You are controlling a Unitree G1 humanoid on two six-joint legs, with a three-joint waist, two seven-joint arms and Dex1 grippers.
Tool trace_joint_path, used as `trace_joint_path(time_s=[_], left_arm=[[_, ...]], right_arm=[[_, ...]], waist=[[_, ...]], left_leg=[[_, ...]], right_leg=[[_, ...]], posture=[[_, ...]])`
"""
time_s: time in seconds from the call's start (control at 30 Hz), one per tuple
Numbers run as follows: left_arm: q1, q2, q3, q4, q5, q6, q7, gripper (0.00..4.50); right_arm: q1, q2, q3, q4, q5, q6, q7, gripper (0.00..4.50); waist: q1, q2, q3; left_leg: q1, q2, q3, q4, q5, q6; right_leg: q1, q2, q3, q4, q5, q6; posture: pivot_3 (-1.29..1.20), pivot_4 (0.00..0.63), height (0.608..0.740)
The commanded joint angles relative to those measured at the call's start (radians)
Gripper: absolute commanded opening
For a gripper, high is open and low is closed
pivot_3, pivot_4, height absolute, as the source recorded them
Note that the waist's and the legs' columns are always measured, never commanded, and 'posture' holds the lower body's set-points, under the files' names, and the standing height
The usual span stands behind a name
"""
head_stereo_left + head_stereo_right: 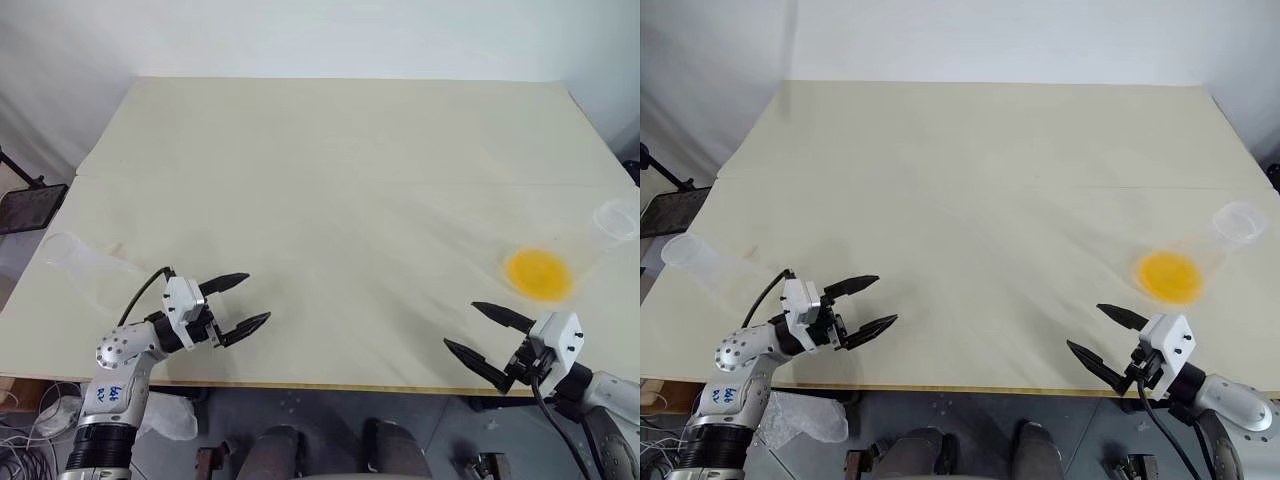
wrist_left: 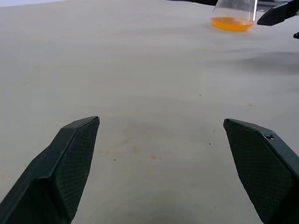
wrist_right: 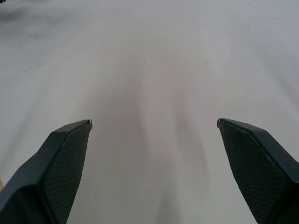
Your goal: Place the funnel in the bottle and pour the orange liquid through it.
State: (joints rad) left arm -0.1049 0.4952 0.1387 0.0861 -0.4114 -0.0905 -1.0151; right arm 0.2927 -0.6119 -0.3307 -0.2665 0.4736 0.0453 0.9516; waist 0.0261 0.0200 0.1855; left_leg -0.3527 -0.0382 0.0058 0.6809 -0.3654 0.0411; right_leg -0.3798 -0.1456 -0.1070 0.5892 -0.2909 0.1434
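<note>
The left gripper has its fingers spread wide and holds nothing — it hovers over the near left part of the table. The right gripper is also wide apart and empty, at the near right edge. The container with the orange liquid stands just beyond the right gripper. A clear cup stands at the left edge, near the left arm.

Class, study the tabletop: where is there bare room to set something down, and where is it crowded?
Bare: the whole middle and far side of the table, between the left gripper and right gripper. Occupied: the right edge, holding the container of orange liquid, and the left edge, holding a clear cup.
</note>
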Motion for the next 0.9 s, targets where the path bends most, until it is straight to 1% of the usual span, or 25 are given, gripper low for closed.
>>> trace_joint_path(time_s=[0.03,0.13,0.2,0.37,0.5,0.57,0.77,0.9], left_arm=[[-0.003,0.001,0.005,-0.025,-0.006,-0.013,0.006,4.50],[0.002,0.005,-0.003,-0.042,0.010,0.032,0.045,4.50],[0.002,-0.013,0.011,-0.061,-0.001,0.037,0.080,4.50],[0.029,-0.021,0.022,-0.124,-0.017,0.087,0.136,4.50],[0.094,-0.029,0.069,-0.208,-0.082,0.099,0.151,4.50],[0.145,-0.029,0.108,-0.242,-0.101,0.093,0.165,4.50],[0.370,-0.053,0.264,-0.366,-0.167,0.073,0.212,4.50],[0.533,-0.100,0.420,-0.425,-0.227,0.060,0.270,4.50]], right_arm=[[0.000,-0.008,-0.024,-0.020,0.015,-0.010,-0.003,4.49],[-0.003,-0.005,-0.019,-0.023,0.014,-0.010,-0.005,4.49],[-0.014,-0.004,-0.005,-0.028,0.017,-0.008,-0.002,4.49],[-0.084,-0.003,0.038,-0.012,0.019,0.003,0.007,4.49],[-0.144,-0.002,0.070,0.013,0.024,0.014,0.018,4.49],[-0.178,-0.004,0.091,0.033,0.024,0.024,0.033,4.49],[-0.297,-0.009,0.145,0.122,0.017,0.034,0.088,4.49],[-0.386,-0.010,0.178,0.184,0.018,0.039,0.135,4.49]], waist=[[0.000,0.000,0.000],[0.000,0.000,0.000],[0.000,0.000,0.000],[-0.001,0.000,0.000],[-0.003,0.000,0.000],[-0.005,-0.001,0.001],[-0.005,-0.001,0.001],[-0.003,-0.003,0.002]], left_leg=[[0.000,0.000,0.000,0.000,0.000,0.000],[0.000,0.000,0.000,0.000,0.000,0.000],[0.000,0.000,0.000,0.000,0.000,0.000],[0.000,0.000,0.000,0.000,0.000,0.000],[0.000,0.000,0.000,0.000,0.000,0.000],[0.000,0.000,-0.001,0.001,0.000,0.000],[0.000,0.001,-0.001,0.001,0.000,0.000],[0.000,0.001,-0.002,0.001,0.000,0.000]], right_leg=[[0.000,0.000,0.000,0.000,0.000,0.000],[0.000,0.000,0.000,0.000,0.000,0.000],[0.000,0.000,0.000,0.000,0.000,0.000],[0.000,0.000,0.000,0.001,0.000,0.000],[0.000,0.000,0.000,0.001,0.000,0.000],[0.000,0.000,0.001,0.001,0.000,0.000],[0.001,-0.002,0.002,-0.001,0.000,0.000],[0.002,-0.003,0.003,-0.005,0.000,0.000]], posture=[[0.00,0.150,0.740],[0.00,0.150,0.740],[0.00,0.150,0.740],[0.00,0.150,0.740],[0.00,0.150,0.740],[0.00,0.150,0.740],[0.00,0.150,0.740],[0.00,0.150,0.740]])
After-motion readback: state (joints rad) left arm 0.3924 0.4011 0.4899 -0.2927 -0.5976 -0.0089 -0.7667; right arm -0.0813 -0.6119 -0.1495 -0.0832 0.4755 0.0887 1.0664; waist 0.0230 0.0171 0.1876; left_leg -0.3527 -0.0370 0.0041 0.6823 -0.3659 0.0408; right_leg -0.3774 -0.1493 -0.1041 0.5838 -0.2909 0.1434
